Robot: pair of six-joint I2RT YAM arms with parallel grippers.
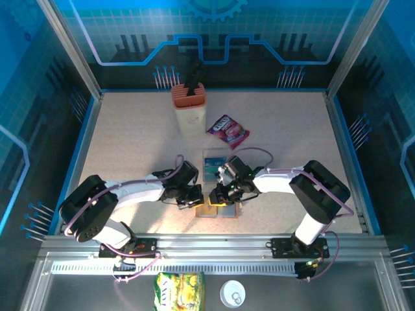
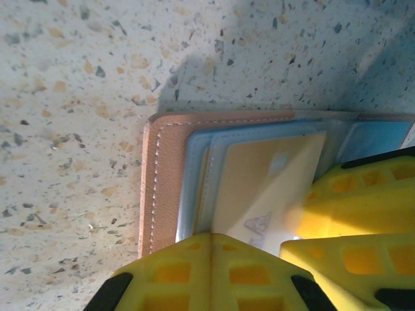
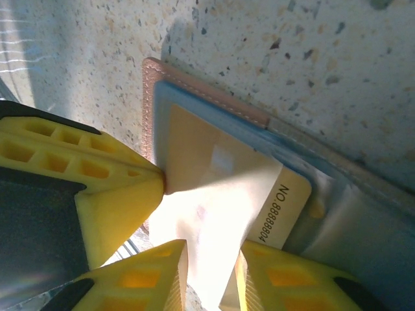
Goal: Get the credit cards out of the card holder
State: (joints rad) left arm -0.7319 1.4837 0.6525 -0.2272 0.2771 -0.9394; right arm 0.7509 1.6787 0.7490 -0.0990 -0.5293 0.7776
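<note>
TOP VIEW: Both arms meet at the middle of the near edge of the table (image 1: 130, 142), where the card holder (image 1: 217, 210) lies open. The left gripper (image 1: 193, 196) and right gripper (image 1: 222, 193) crowd it from either side. A teal card (image 1: 215, 165) lies loose just beyond, short of the purple snack packet (image 1: 227, 129).

LEFT WRIST: The left gripper (image 2: 211, 243), clenched on nothing, presses down on the card holder (image 2: 159, 181), apparently to pin it flat while the other arm pulls. A pale yellow credit card (image 2: 266, 188) sits in the clear sleeve (image 2: 194, 188).

RIGHT WRIST: The right gripper (image 3: 211, 265) straddles the free end of the pale yellow credit card (image 3: 214, 181), one finger on each side. The card's number strip is exposed and it looks partly drawn from the holder (image 3: 194, 87). The step in hand appears to be sliding it out along the sleeve; if the pin slips, the holder would likely drag along.
</note>
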